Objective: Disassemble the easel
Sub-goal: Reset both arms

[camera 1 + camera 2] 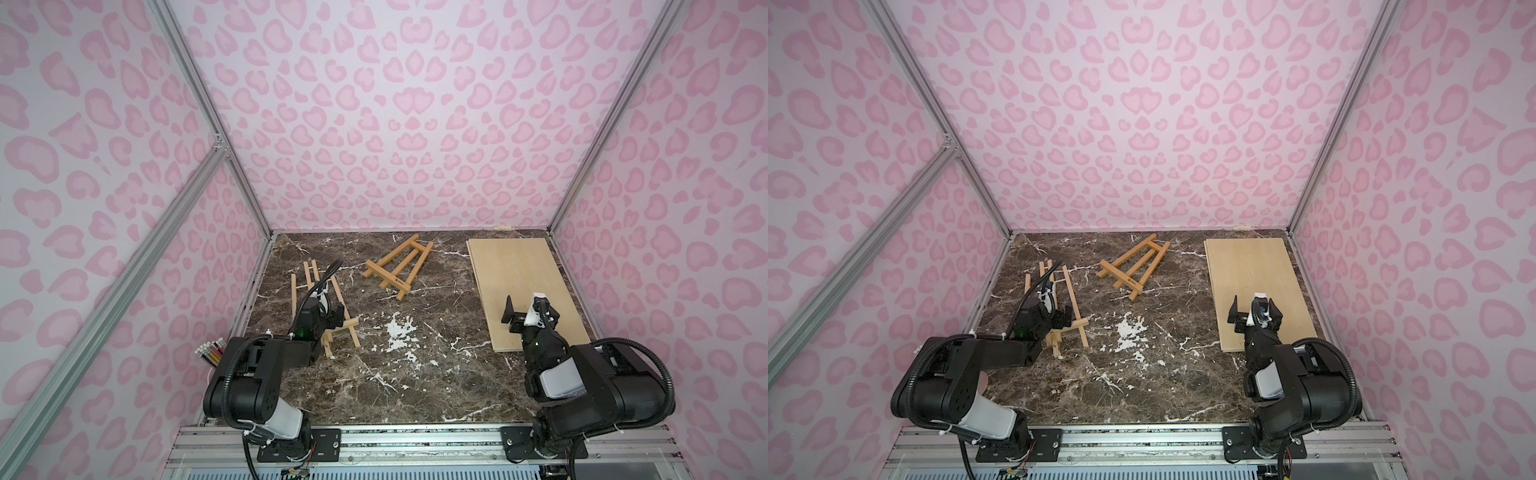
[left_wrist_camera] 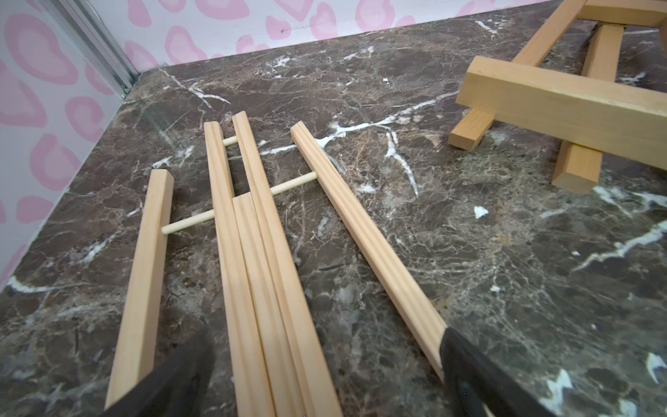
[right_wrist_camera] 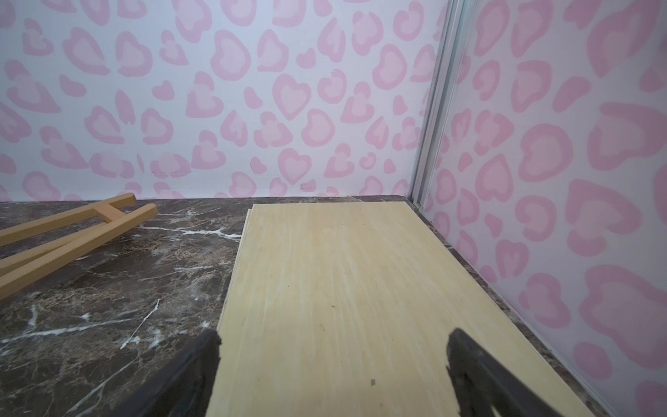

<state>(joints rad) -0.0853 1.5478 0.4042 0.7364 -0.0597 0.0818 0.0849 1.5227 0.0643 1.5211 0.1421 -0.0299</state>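
A pale thin-slatted easel (image 1: 296, 299) (image 1: 1070, 299) (image 2: 252, 252) lies flat at the left of the marble table. My left gripper (image 1: 329, 311) (image 1: 1059, 318) (image 2: 325, 364) hovers low over its lower end, open. The jaws straddle the middle slats, and one finger (image 2: 469, 375) covers the outer slat. A darker, thicker wooden easel (image 1: 397, 264) (image 1: 1133, 266) (image 2: 563, 104) (image 3: 72, 231) lies flat at the back centre. My right gripper (image 1: 528, 311) (image 1: 1254, 311) (image 3: 334, 350) stands open and empty above a plywood board (image 1: 519, 274) (image 1: 1254, 266) (image 3: 343, 289).
The board lies along the right wall. A holder of pencils (image 1: 212, 351) stands by the left arm's base. Pink patterned walls close in the marble table (image 1: 415, 374) on three sides. The two easels are a hand's width apart.
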